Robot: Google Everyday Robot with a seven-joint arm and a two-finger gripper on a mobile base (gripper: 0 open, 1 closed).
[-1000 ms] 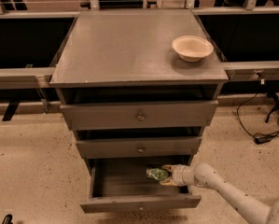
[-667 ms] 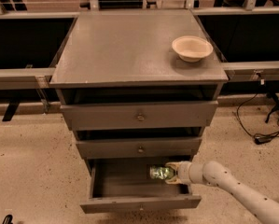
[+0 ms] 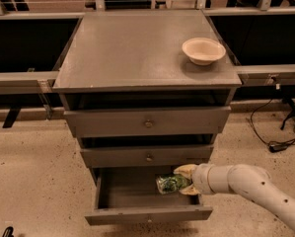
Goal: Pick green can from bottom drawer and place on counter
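Note:
The green can (image 3: 170, 183) lies sideways between the fingers of my gripper (image 3: 182, 179), held over the right side of the open bottom drawer (image 3: 122, 196). The gripper is shut on the can, one cream finger above it and one below. My white arm (image 3: 250, 186) reaches in from the lower right. The counter (image 3: 132, 48) is the flat grey top of the cabinet, well above the gripper.
A cream bowl (image 3: 203, 50) sits on the counter's right part. The two upper drawers (image 3: 147, 124) are shut. Metal rails (image 3: 18, 78) run left and right of the cabinet. Black cables (image 3: 275, 144) lie on the floor at the right.
The arm has risen and moved slightly right, lifting the can a little higher within the drawer opening. The can stays in the fingers.

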